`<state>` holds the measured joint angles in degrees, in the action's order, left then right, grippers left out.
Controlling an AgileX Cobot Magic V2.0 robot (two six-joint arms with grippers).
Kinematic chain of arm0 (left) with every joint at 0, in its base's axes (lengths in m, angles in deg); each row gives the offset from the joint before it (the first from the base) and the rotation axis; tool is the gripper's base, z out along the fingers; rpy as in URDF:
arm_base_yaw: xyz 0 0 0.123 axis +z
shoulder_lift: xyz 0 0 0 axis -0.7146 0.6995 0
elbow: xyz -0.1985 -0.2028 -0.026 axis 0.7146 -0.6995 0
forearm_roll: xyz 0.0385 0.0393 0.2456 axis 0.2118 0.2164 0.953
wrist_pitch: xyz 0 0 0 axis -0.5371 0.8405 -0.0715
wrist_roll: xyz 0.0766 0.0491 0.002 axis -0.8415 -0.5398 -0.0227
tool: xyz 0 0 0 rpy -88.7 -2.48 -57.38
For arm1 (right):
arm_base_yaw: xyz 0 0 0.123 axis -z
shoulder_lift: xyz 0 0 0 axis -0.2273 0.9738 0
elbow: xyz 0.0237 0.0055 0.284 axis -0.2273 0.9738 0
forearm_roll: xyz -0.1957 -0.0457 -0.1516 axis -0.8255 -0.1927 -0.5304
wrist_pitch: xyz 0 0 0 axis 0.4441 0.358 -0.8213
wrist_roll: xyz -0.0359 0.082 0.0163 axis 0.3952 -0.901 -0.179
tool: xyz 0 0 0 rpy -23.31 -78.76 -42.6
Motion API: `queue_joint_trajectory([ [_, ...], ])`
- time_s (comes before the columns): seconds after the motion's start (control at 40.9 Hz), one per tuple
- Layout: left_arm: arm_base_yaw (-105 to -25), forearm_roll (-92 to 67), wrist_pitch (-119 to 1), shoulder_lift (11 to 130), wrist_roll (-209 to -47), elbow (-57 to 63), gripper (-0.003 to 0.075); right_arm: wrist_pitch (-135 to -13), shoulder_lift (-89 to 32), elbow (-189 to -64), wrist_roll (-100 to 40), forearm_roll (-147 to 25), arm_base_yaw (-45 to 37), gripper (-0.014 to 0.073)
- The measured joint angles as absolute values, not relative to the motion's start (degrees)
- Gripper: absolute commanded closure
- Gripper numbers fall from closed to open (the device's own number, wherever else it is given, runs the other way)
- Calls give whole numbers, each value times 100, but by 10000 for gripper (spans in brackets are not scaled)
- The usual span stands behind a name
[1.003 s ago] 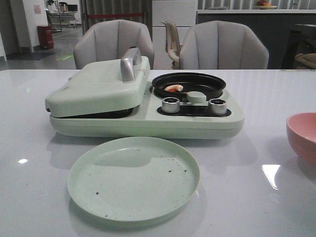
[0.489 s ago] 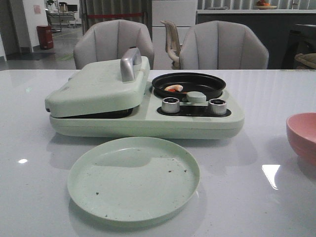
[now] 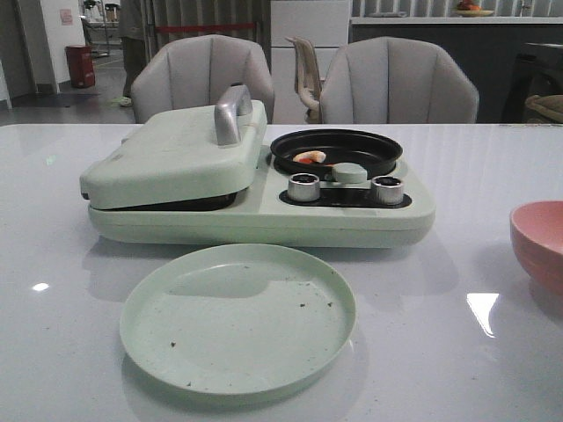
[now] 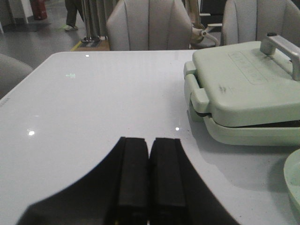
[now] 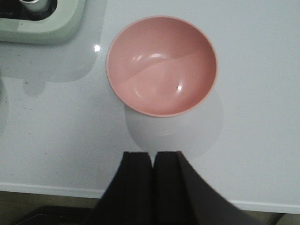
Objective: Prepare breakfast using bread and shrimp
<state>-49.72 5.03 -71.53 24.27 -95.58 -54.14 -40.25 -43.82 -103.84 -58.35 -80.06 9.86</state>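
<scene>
Shrimp [image 3: 309, 157] lies in the black frying pan [image 3: 336, 149]. Left end effector [image 4: 149, 176] and right end effector [image 5: 153, 176] both clenched, holding nothing, above the surface [image 3: 457, 290].

Bowl [image 3: 538, 242] is cut off by the front view's right edge. Plate [image 4: 293, 180] shows only a rim sliver in the left wrist view. The interior under the closed lid [image 3: 171, 154] is hidden.
</scene>
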Motion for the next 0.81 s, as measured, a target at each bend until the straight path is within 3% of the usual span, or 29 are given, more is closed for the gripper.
queue_joint_trajectory([
  [0.465,-4709,441,-7108,1280,-9558,-5451,619,-4025,-4382,-10384,-5835,-8006,986,559],
  [0.808,-4699,441,-6858,1279,-9558,-5451,619,-4034,-4382,-10384,-5835,-8006,986,559],
])
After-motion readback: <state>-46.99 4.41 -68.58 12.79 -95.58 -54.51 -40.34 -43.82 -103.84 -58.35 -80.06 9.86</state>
